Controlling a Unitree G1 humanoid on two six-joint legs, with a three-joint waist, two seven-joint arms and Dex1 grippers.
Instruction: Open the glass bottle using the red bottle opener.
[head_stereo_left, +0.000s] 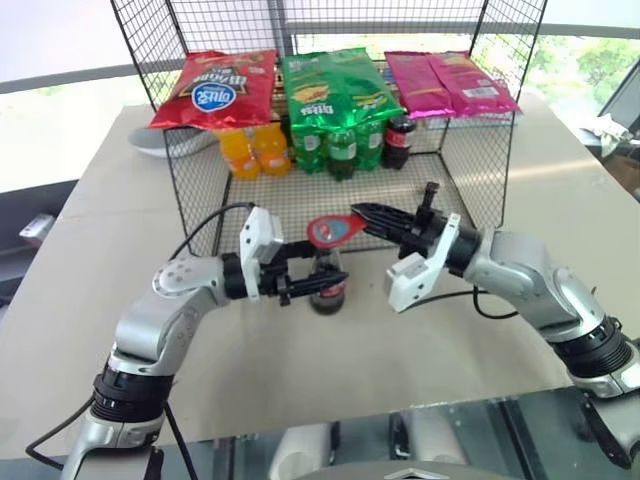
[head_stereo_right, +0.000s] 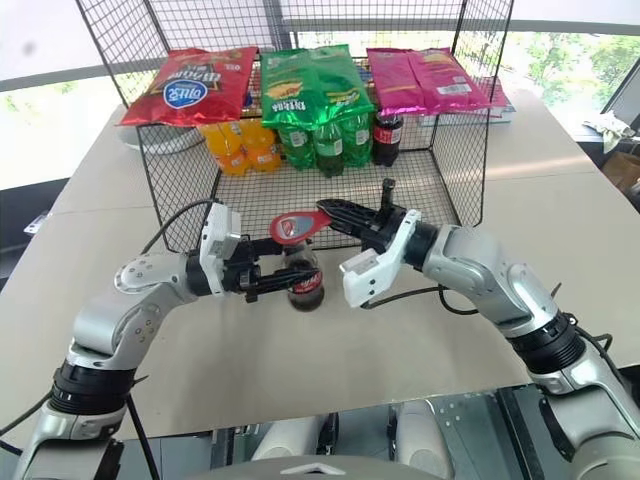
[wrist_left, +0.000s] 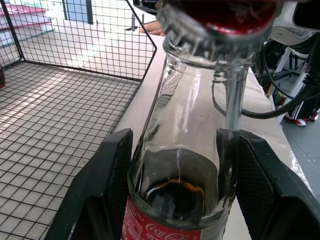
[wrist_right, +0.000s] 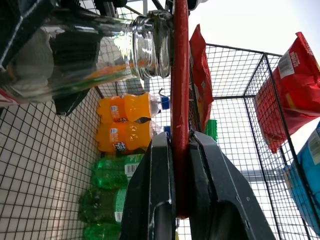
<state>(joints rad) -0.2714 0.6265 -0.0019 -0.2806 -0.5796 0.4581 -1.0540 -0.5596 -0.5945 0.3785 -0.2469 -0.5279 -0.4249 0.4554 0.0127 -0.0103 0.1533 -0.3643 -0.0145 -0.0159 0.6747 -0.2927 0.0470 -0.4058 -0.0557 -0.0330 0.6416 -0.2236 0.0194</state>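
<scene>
A beige tabletop (head_stereo_left: 90, 300) carries a black wire-mesh rack (head_stereo_left: 470, 180) of crinkly snack bags and soda bottles. The left gripper (head_stereo_left: 292, 283) clasps the slim glass bottle (head_stereo_left: 328, 285) between its flat black fingers (wrist_left: 107, 185). The right gripper (head_stereo_left: 365, 216) pinches the flat red bottle opener (head_stereo_left: 332, 230), whose ring head sits on the bottle's crimped cap.

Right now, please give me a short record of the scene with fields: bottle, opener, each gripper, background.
bottle: glass bottle upright on the table, cap on
opener: red bottle opener, ring head over the cap
left gripper: fingers on both sides of the bottle, holding it
right gripper: shut on the opener's handle
background: wire basket with soda bottles; snack bags on top
</scene>
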